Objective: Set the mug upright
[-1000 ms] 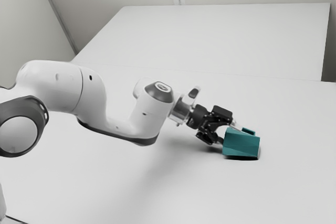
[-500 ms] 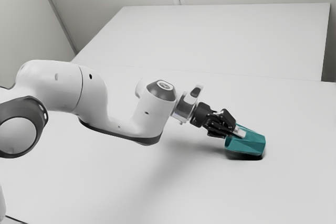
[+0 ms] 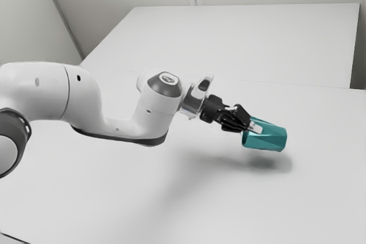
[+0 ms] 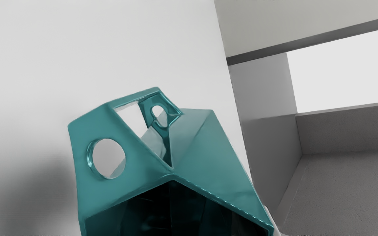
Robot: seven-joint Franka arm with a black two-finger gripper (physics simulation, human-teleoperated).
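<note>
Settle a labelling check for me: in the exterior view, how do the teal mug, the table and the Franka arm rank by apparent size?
Largest to smallest:
1. Table, the broadest expanse.
2. Franka arm, stretching in from the exterior view's left.
3. Teal mug, clearly smallest.

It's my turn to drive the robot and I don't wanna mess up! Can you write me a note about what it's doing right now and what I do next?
End effector: shut on the mug, at its open end.
Mug: held above the table, tipped over on its side, mouth toward the arm.
Done: mug gripped and off the table.
Left: turn it mouth up, lower it gently, let go once it stands.
</note>
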